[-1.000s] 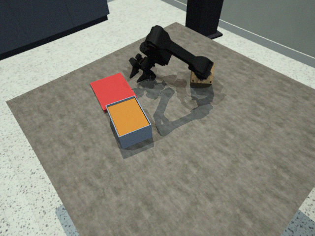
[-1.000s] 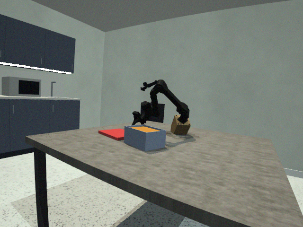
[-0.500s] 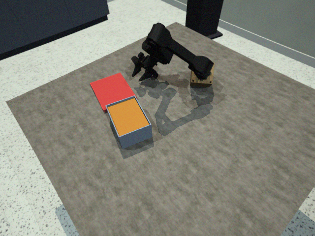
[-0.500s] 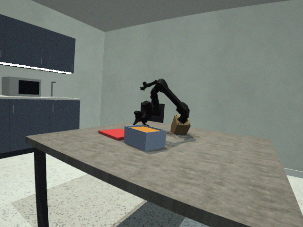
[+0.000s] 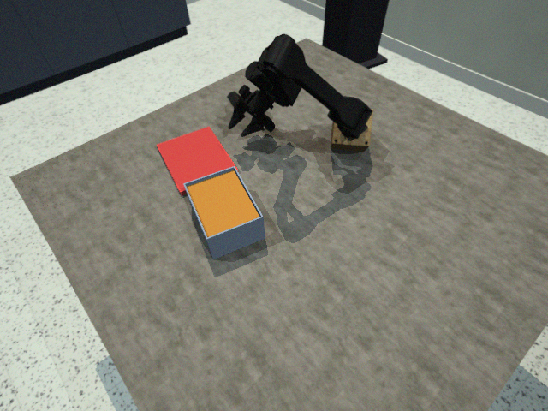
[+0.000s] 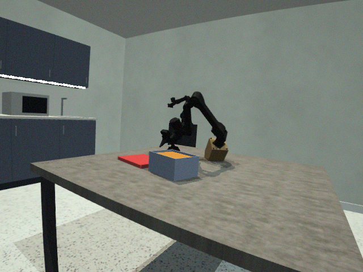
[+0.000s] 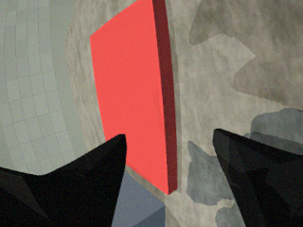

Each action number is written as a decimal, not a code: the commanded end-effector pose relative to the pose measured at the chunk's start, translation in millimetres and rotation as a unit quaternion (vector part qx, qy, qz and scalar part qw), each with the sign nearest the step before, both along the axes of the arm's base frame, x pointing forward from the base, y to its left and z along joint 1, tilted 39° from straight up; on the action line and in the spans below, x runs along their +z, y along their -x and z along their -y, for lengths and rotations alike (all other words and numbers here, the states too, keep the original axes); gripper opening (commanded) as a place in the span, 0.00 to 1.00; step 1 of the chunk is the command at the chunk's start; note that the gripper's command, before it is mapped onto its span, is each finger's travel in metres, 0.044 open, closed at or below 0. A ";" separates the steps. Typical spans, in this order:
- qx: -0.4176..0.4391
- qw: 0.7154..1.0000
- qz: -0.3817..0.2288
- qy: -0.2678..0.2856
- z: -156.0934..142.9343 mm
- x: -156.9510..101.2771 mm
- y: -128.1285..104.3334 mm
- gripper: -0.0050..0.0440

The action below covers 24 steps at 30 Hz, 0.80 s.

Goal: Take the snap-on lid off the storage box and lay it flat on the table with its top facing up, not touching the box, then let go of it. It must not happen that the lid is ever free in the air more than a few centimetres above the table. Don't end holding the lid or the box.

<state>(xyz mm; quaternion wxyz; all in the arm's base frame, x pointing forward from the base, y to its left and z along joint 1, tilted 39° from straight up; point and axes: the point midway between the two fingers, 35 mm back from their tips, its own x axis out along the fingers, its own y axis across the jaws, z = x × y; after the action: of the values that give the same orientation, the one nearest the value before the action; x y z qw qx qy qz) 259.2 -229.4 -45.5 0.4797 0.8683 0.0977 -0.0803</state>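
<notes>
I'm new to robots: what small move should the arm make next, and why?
Probably lift a bit farther away. The gripper is open and empty, and the red lid lies flat by the box; whether they touch I can't tell, so a check helps.
</notes>
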 end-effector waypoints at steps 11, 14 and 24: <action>0.006 1.000 0.000 0.002 6.0 10.6 10.2 0.96; 0.006 1.000 0.000 0.002 8.1 14.2 14.5 1.00; 0.006 1.000 0.000 0.002 14.4 25.3 27.7 1.00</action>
<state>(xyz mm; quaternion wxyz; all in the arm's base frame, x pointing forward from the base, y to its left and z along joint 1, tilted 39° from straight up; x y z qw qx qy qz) 236.5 -240.2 -26.6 0.4772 0.8695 0.0999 -0.0789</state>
